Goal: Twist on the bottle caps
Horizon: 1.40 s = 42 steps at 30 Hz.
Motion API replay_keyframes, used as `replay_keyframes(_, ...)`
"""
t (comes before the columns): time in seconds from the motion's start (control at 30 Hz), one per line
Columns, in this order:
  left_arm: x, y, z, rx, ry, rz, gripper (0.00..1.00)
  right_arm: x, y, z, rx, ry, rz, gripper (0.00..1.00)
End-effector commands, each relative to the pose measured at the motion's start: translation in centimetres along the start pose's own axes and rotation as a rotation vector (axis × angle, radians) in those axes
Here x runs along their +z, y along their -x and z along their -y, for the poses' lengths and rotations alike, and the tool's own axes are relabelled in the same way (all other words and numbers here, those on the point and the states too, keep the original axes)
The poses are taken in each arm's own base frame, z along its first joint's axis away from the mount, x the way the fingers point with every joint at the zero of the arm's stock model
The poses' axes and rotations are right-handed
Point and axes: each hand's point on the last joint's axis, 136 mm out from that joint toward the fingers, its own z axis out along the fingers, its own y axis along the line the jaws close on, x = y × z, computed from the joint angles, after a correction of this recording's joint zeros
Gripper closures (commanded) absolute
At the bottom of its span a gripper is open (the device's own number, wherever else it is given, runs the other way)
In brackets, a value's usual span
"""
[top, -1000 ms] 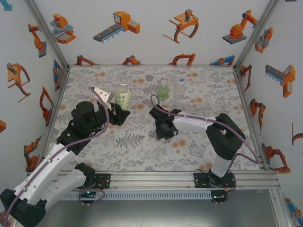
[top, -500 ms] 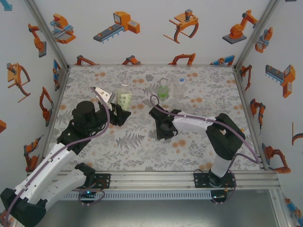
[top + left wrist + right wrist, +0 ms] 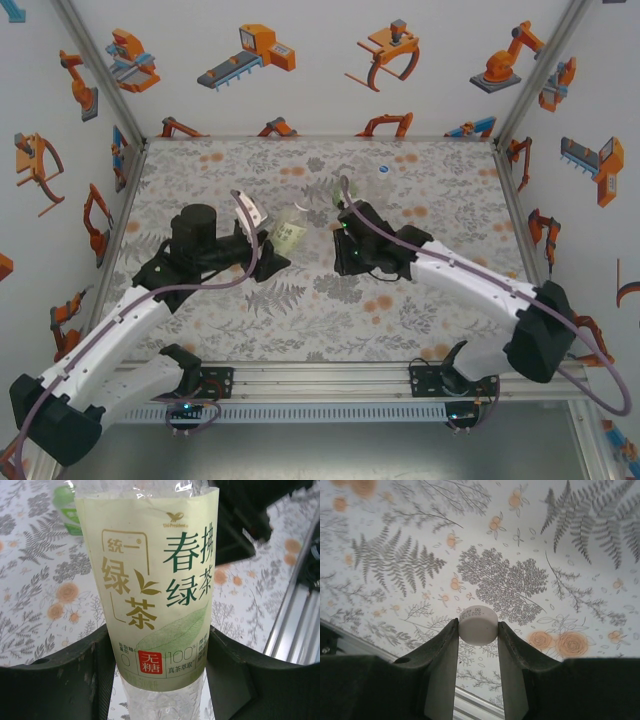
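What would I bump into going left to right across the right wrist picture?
One dark finger → the white bottle cap → the other dark finger.

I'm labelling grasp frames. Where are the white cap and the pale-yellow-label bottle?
white cap (image 3: 478, 625), right wrist view, middle of its white surface.
pale-yellow-label bottle (image 3: 150, 595), left wrist view, middle of its printed label.
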Motion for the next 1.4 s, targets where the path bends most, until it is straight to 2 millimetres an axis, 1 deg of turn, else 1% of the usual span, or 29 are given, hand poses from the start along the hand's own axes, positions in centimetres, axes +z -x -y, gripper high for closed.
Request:
replay_keyframes(0.0,-0.6,1.1,2.8,0.145,-0.133,0.01,1.0,-4.5,2.4,-1.3,-0.151,0.073,0.106,0.84)
replay_keyframes(0.07,-0.4,0.5,3.9,0.218,-0.158,-0.025,1.0,-7.0,3.4,-1.6,-0.214,0.095,0.183,0.87)
replay_keyframes(0.1,-0.2,0.1,4.4,0.256,-0.163,-0.046,1.0,-8.1,3.8,-1.8,-0.234,0.105,0.218,0.9)
replay_keyframes(0.13,0.0,-0.2,5.0,0.303,-0.172,-0.068,1.0,-9.4,4.3,-1.8,-0.26,0.112,0.261,0.95)
replay_keyframes(0.2,0.2,-0.8,5.8,0.354,-0.183,-0.101,1.0,-11.7,4.9,-2.1,-0.313,0.134,0.332,0.99)
replay_keyframes(0.3,0.5,-1.1,6.5,0.384,-0.205,-0.128,1.0,-15.1,5.0,-3.1,-0.432,0.197,0.419,1.0)
replay_keyframes(0.4,0.6,-0.9,6.9,0.441,-0.19,-0.136,1.0,-18.4,4.6,-3.7,-0.547,0.242,0.483,1.0)
replay_keyframes(0.47,0.7,-0.9,7.5,0.515,-0.186,-0.137,1.0,-20.5,3.8,-4.8,-0.652,0.31,0.515,1.0)
replay_keyframes(0.53,0.8,-1.0,8.0,0.567,-0.191,-0.138,1.0,-22.0,2.5,-6.4,-0.748,0.418,0.528,1.0)
replay_keyframes(0.6,0.7,-0.7,8.4,0.608,-0.193,-0.129,1.0,-23.1,1.3,-7.5,-0.822,0.509,0.536,1.0)
replay_keyframes(0.73,0.5,0.2,9.2,0.66,-0.204,-0.104,1.0,-23.8,-0.8,-9.0,-0.938,0.641,0.52,1.0)
replay_keyframes(0.87,0.3,0.6,9.8,0.671,-0.237,-0.078,1.0,-23.6,-1.2,-9.5,-0.965,0.677,0.528,1.0)
replay_keyframes(0.97,0.3,0.6,10.2,0.674,-0.256,-0.073,1.0,-23.3,-1.2,-9.6,-0.977,0.68,0.551,1.0)
replay_keyframes(1.1,0.3,0.6,10.3,0.671,-0.26,-0.072,1.0,-22.7,-0.8,-9.3,-0.969,0.642,0.553,1.0)
replay_keyframes(1.37,0.4,0.9,10.3,0.669,-0.26,-0.063,1.0,-22.4,-0.6,-9.6,-0.97,0.649,0.561,1.0)
